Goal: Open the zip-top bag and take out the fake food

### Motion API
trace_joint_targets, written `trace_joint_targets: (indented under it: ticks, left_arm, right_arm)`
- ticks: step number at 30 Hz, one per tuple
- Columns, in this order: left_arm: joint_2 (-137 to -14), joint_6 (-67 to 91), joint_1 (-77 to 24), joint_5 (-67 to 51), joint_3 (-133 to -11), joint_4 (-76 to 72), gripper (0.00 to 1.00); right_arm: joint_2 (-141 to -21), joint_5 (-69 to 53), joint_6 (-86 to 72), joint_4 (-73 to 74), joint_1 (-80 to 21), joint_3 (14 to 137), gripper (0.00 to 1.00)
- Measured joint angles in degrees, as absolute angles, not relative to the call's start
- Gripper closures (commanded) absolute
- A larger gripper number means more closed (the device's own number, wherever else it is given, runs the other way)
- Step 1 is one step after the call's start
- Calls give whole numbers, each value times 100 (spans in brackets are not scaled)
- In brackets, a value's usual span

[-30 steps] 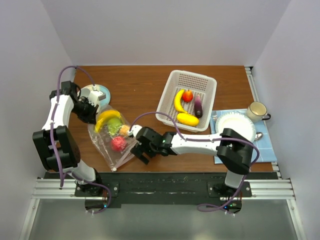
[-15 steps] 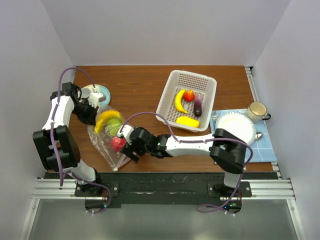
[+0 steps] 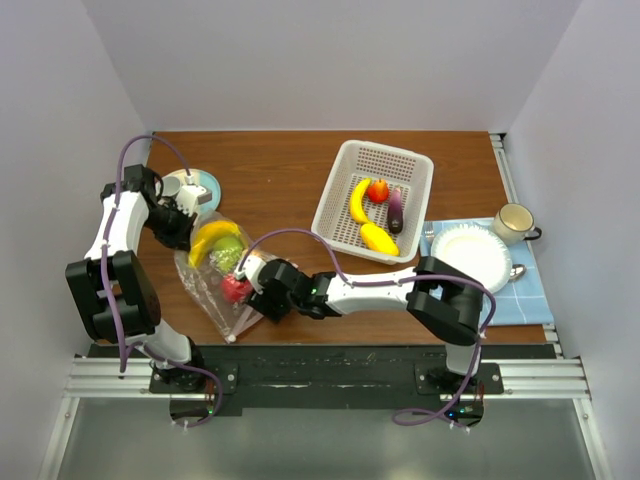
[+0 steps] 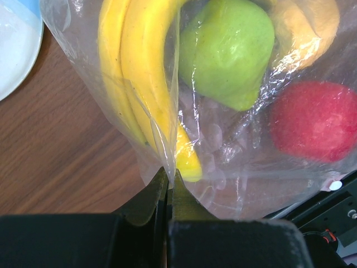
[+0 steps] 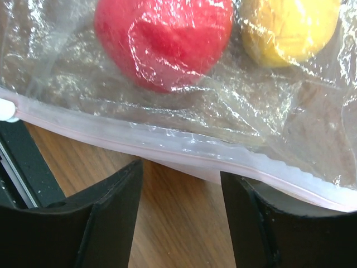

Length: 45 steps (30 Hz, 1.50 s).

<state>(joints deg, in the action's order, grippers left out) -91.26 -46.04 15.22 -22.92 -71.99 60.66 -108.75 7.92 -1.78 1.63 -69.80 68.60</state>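
Reaching further left than a second earlier, the right pincer (image 3: pixel 252 292) had closed in on the zip-top bag (image 3: pixel 208 295), which lay on the desk (image 3: pixel 270 170) toward its near left corner. Its fingers stood apart, with their tips just short of the pink zipper strip (image 5: pixel 167 146) and bare wood showing between them. The left pincer (image 4: pixel 169 180) was clamped on a fold at the bag's far edge, the plastic pinched between its closed fingers. Inside the bag sat fake food: a yellow banana (image 4: pixel 139 72), a green piece (image 4: pixel 228 50), a red ball (image 5: pixel 162 39) and a yellow-orange piece (image 5: pixel 290 28). More fake food lay in the white basket (image 3: pixel 340 190), well apart to the right.
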Motion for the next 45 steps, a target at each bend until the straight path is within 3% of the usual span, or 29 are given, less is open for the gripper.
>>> trace_joint_targets:
  ticks: [4, 8, 12, 15, 29, 39, 43, 45]
  left_arm:
    - [-9144, -4604, 1522, -2268, -7199, 6069, 100]
    - [-9144, -4604, 1522, -2241, -7199, 6071, 100]
    - [-9144, -4604, 1522, -2228, -7199, 6071, 100]
    - [-9144, -4604, 1522, -2228, -7199, 6071, 100]
    - [-9144, -4619, 1468, -2327, -6864, 6062, 100]
    - [-9153, -4619, 1219, -2550, -6683, 6086, 100]
    - [-9153, -4619, 1129, -2617, -6659, 6088, 100]
    - [-9153, -4619, 1092, -2672, -6602, 6088, 100]
  right_arm:
    - [-10868, 773, -239, 130, -6980, 6807, 50]
    - [-10888, 749, -263, -23, -6980, 6807, 46]
    - [-10960, 755, -285, -237, -6980, 6818, 14]
    - [-11037, 777, -276, -318, -6980, 6936, 1]
    - [-11959, 827, 1, -801, -6980, 8180, 1]
    - [-12376, 716, -82, -716, -6980, 8272, 2]
    - [-12381, 622, -115, -729, -6980, 8281, 15]
    - [-12381, 609, -139, -735, -6980, 8281, 30]
